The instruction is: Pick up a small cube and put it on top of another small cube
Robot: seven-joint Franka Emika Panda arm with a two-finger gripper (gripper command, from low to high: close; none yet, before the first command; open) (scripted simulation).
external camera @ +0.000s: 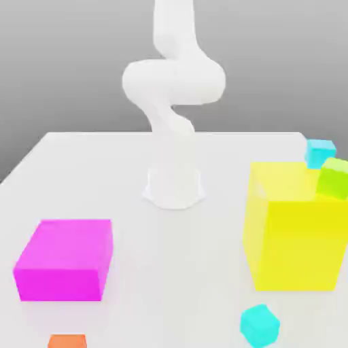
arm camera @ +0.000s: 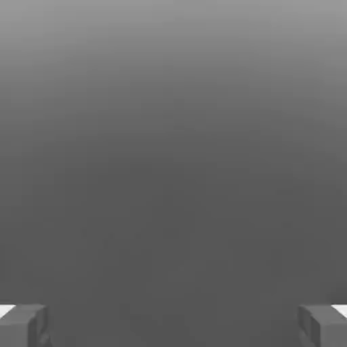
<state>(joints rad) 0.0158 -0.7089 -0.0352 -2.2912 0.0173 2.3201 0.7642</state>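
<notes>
In the exterior view the white arm (external camera: 173,102) rises from its base at the middle of the tabletop (external camera: 102,170) and climbs past 12 o'clock. Taking that base as the clock's centre, a large magenta block (external camera: 64,259) sits at 8 o'clock and a large yellow block (external camera: 296,228) at 4 o'clock. The small cubes are scattered: a cyan cube (external camera: 259,325) lies on the tabletop at 5 o'clock, in front of the yellow block; a second cyan cube (external camera: 319,153) sits at 2 o'clock on top of the yellow block, with a green cube (external camera: 334,178) just beside it, overlapping the block's far top corner. Whether the green one rests on the block or behind it I cannot tell. An orange cube (external camera: 66,341) shows at 7 o'clock, cut by the frame's edge.

In the hand view the gripper (arm camera: 173,325) is spread wide, one fingertip at 7 o'clock and the other at 5 o'clock, nothing between them, only plain grey backdrop ahead.

My reading is that the task stands at its very start: no cube is grasped, none is stacked. The next move calls for tilting the hand down toward the tabletop, choosing a cube with free space around it, probably the near cyan one, and descending over it with the fingers wide.
</notes>
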